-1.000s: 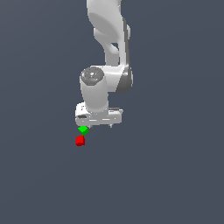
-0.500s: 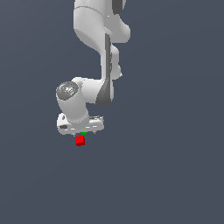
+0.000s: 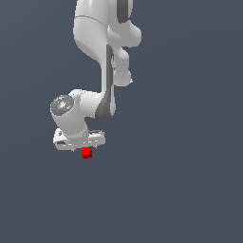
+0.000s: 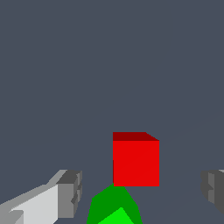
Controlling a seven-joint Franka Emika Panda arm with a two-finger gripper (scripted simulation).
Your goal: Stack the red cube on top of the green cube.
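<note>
Change: my arm has swung toward the exterior view's left and dropped over the cubes | fingers wide, holding nothing | green cube between them, red cube just beyond | grasp pending, I judge.

my gripper looks like smooth white plastic with matt grey pads. the red cube and the green cube are plain, flat-coloured, matt and smooth. the ground is an even matt slate grey.
</note>
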